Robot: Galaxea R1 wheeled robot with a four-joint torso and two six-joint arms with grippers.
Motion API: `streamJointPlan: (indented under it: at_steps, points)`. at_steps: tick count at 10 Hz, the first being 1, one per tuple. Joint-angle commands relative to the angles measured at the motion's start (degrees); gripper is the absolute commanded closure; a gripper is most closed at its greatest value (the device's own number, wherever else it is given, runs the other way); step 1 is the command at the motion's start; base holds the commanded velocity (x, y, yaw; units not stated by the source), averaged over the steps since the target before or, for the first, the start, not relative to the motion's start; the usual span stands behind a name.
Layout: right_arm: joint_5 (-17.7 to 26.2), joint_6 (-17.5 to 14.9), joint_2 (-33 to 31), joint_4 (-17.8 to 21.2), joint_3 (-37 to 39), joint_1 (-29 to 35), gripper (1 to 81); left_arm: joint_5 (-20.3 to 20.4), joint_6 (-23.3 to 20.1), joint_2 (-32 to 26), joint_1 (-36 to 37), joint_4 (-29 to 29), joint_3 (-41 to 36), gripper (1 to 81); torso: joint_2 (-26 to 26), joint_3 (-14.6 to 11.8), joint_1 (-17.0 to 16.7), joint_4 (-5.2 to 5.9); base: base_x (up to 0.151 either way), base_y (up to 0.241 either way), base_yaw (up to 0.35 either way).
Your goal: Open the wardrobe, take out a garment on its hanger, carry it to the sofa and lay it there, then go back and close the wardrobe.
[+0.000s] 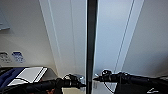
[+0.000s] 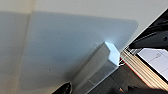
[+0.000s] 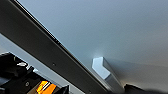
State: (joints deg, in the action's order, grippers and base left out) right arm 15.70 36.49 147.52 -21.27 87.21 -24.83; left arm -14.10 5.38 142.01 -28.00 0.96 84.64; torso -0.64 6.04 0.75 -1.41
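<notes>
The wardrobe [image 1: 67, 32] stands right in front of me, tall and white. A narrow dark gap [image 1: 91, 37] runs between its two panelled doors. My left gripper [image 1: 81, 84] reaches in low at the left door's inner edge, beside a silver handle [image 2: 100, 66] that the left wrist view shows close up. My right gripper [image 1: 96, 79] is at the right door's inner edge, where the right wrist view shows that door's handle [image 3: 104, 71] next to the dark gap. The garment, the hanger and the sofa are hidden from me.
A pale wall with small blue-and-white labels [image 1: 17, 57] lies to the left. Low on the left are a white flat board [image 1: 30, 73] and something blue [image 1: 7, 75]. The left wrist view shows stacked light slats and a white sheet [image 2: 155, 61] beside the door.
</notes>
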Motion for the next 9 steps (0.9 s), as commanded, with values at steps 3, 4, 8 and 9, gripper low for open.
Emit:
streamJointPlan:
  at_steps: [3, 4, 8, 9]
  points:
    - [-4.2, 0.1, -9.4, 1.2, -20.3, 2.0, 1.0, -1.3, -0.3, -13.3, -0.9, 2.8, -18.9, 1.0, 0.0, 0.0, 0.0, 0.0, 0.0, 0.0, 0.0]
    - [-4.3, 0.1, -11.3, -0.4, -22.5, 0.0, 1.0, -1.3, -0.5, -14.4, -2.8, 2.6, -19.9, 1.0, 0.0, 0.0, 0.0, 0.0, 0.0, 0.0, 0.0]
    - [-6.7, 0.0, -19.1, -5.5, -27.8, -6.1, 1.0, -0.1, -3.1, -23.5, -10.4, 2.3, -24.2, 1.0, 0.0, -0.1, 0.0, 0.0, 0.0, 0.0, 0.0]
    - [-6.8, 0.0, -21.0, -6.2, -28.9, -7.5, 1.0, 2.4, -4.0, -26.4, -12.3, 2.4, -25.1, 1.0, 0.0, -0.1, 0.0, 0.0, 0.0, 0.0, 0.0]
